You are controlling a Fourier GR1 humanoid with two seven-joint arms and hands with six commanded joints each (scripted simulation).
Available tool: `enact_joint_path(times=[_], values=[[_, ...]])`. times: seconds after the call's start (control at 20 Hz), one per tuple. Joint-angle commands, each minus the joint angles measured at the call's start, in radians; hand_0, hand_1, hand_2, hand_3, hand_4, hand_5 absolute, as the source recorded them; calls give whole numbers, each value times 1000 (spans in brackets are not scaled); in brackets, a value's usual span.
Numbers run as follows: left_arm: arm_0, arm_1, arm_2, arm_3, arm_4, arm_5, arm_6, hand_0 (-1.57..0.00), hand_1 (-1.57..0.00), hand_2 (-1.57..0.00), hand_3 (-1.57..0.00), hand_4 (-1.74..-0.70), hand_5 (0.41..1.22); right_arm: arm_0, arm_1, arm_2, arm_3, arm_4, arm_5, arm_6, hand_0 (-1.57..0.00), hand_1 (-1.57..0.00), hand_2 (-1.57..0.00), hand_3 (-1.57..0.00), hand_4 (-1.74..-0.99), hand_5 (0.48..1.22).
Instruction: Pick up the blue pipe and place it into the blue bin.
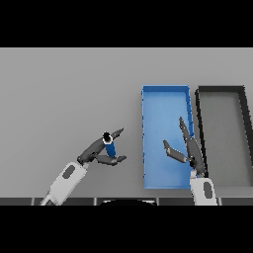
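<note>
Your left robot hand (101, 153) is open around the short blue cylindrical pipe (109, 147); carry it toward three o'clock into the shallow blue rectangular bin (165, 99), where your right robot hand (190, 150) hovers spread.

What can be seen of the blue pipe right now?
The pipe is a short blue cylinder with a black and white end showing at its top. It looks smooth and rigid. It stands roughly upright, left of the blue bin and outside it. The left hand is open around it, fingers above and thumb below. Whether it rests on the table is unclear.
</note>
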Motion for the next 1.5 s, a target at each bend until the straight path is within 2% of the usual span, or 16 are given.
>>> enact_joint_path(times=[0.0, 0.05, 0.1, 0.15, 0.25, 0.3, 0.35, 0.45, 0.5, 0.55, 0.65, 0.9, 1.15, 1.2, 1.45], values=[[-5, -14, 2, 0, 12, -3, 1, 1, 1, -79, -69, -1240, 566, -5, -5, -6, 7, -5, 3, 10, 1, 1, 1, 1, -1322, 664], [-8, -15, 8, 2, 23, -9, -10, -3, -89, -208, -197, -1275, 607, -7, -4, -11, 8, -10, 1, 18, 1, 1, 1, 1, -1320, 664], [-9, -29, 15, 9, 38, -7, 1, -93, -246, -390, -472, -1306, 730, -16, -10, -17, 9, -15, 4, 22, 1, 1, 1, 1, -1319, 663], [0, -38, 21, 4, 59, -10, -2, -340, -501, -626, -692, -1389, 828, -8, -6, -9, 12, -12, 8, 11, 1, 1, 1, 1, -1322, 666], [15, -50, 17, 12, 65, -24, -24, -783, -886, -966, -979, -1509, 969, -15, -12, -13, 24, -3, 3, 6, 1, 1, 1, 1, -1313, 665], [25, -48, 13, 8, 62, -30, -46, -941, -1023, -1087, -1098, -1553, 1020, -18, -17, -17, 25, -7, 5, 9, 1, 1, 1, 1, -1309, 664], [16, -47, 11, 1, 60, -24, -19, -1067, -1133, -1184, -1183, -1589, 1060, -12, -15, -13, 25, -8, 10, 7, 1, 1, 1, 1, -1310, 665], [17, -51, -6, -6, 34, 1, -25, -1248, -1290, -1323, -1306, -1639, 1118, -14, -17, -13, 20, -5, 9, 2, 1, 1, 1, 1, -1302, 666], [16, -62, -12, -13, 27, 12, -20, -1313, -1347, -1373, -1351, -1656, 1139, -11, -16, -4, 22, 8, 7, -7, 1, 1, 1, 1, -1294, 666], [18, -67, -16, -23, 27, 14, -30, -1364, -1391, -1412, -1381, -1670, 1155, -29, -15, -11, 42, 6, 4, 18, 1, 1, 1, 1, -1288, 664], [2, -73, -14, -43, 30, 19, -40, -1439, -1456, -1470, -1419, -1690, 1179, -26, -10, -1, 32, 13, 4, 0, 1, 1, 1, 1, -1281, 662], [-20, -88, -20, -143, 61, 13, -66, -1528, -1533, -1538, -1449, -1717, 1207, -26, -15, -6, 53, 32, -10, -12, 1, 1, 1, 1, -1275, 666], [-80, -102, -27, -225, 91, 5, 39, -1557, -1559, -1560, -1447, -1724, 1216, -20, -27, -6, 54, 42, -6, -21, 1, 1, 1, 1, -1272, 684], [-83, -99, -28, -231, 96, 1, 52, -1560, -1561, -1562, -1447, -1725, 1217, -13, -29, -6, 47, 34, 1, -40, 1, 1, 1, 1, -1274, 686], [-75, -92, -46, -268, 89, 6, 116, -1567, -1568, -1568, -1440, -1728, 1219, -28, -34, -7, 49, 31, 7, -46, 1, 1, 1, 1, -1269, 688]])
